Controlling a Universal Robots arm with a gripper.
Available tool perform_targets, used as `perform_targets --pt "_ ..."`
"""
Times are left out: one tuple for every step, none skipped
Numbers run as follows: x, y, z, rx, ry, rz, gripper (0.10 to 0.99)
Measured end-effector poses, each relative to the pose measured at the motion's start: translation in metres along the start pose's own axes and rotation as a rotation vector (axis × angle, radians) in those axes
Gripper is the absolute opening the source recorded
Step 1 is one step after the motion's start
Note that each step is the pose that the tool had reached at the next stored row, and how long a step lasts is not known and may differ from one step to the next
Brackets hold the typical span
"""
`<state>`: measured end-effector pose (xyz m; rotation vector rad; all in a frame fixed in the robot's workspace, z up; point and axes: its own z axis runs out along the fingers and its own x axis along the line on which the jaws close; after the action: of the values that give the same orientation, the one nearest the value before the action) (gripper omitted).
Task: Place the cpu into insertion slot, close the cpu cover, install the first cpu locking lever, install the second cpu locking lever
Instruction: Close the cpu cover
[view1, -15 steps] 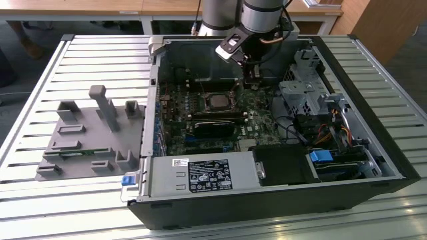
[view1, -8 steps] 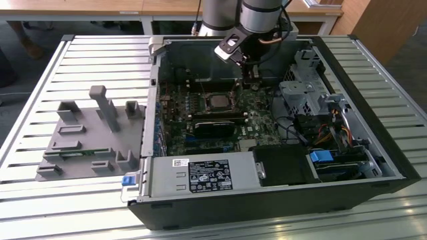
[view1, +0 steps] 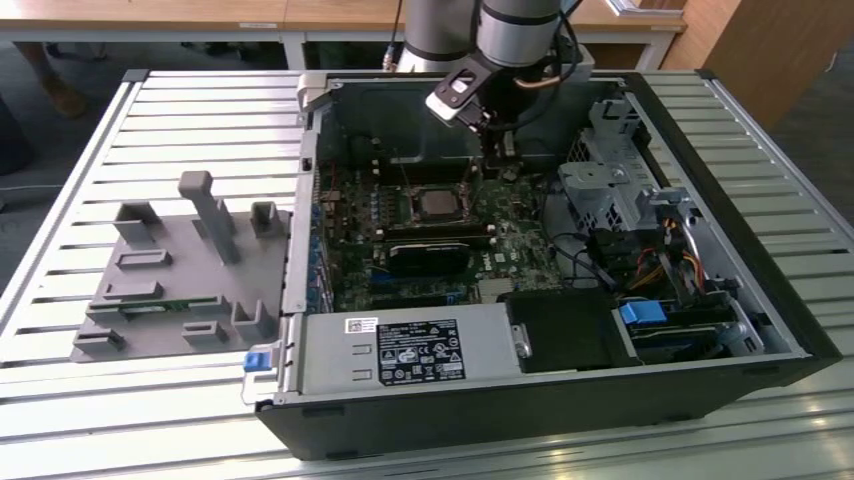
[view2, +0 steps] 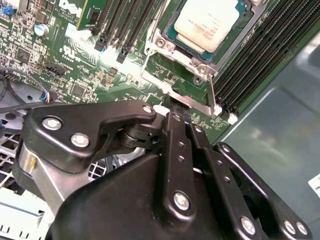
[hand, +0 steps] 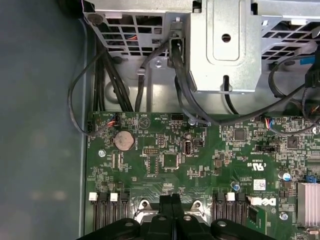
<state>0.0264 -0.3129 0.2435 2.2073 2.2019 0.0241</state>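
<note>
On a slatted table (view1: 134, 150), inside an open case (view1: 754, 310), the cpu (view2: 210, 22) lies in the slot (view1: 412, 203) with the cover (view2: 194, 61) apparently down, and the gripper (view2: 172, 109), pincer closed narrow, tips at a lever (view2: 200, 102), so a locking-lever step is judged in hand, demanding steady, accurate pressure on thin wire.

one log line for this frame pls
cpu: seated | cpu cover: down around cpu | gripper: shut, tips at locking lever beside cover | lever latch: cannot tell
</note>
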Motion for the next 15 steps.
perform_targets --pt "-0.0003 -0.0006 0.0000 0.000 -0.0001 0.000 0.106" --pt "-0.0006 -0.0012 -0.0001 0.000 -0.0001 0.000 0.106" --pt "-0.0009 -0.0018 -0.0001 0.000 -0.0001 0.000 0.106" --pt "-0.0012 -0.0023 -0.0001 0.000 -0.0001 0.000 0.106" --pt "-0.0014 -0.0028 -0.0001 0.000 -0.0001 0.000 0.106" --pt "-0.0016 -0.0033 -0.0001 0.000 -0.0001 0.000 0.106" --pt "-0.0018 -0.0039 -0.0002 0.000 -0.0002 0.000 0.106" --pt "-0.0021 -0.0045 -0.0001 0.000 -0.0001 0.000 0.106" --pt "-0.0023 -0.0051 -0.0002 0.000 -0.0001 0.000 0.106" --pt "-0.0024 -0.0056 -0.0002 0.000 -0.0001 0.000 0.106" --pt "-0.0026 -0.0062 -0.0002 0.000 -0.0001 0.000 0.106" --pt "-0.0027 -0.0067 -0.0002 0.000 -0.0002 0.000 0.106" --pt "-0.0028 -0.0072 -0.0002 0.000 -0.0002 0.000 0.106" --pt "-0.0030 -0.0077 -0.0002 0.000 -0.0001 0.000 0.106" --pt "-0.0031 -0.0082 -0.0002 0.000 -0.0001 0.000 0.106"
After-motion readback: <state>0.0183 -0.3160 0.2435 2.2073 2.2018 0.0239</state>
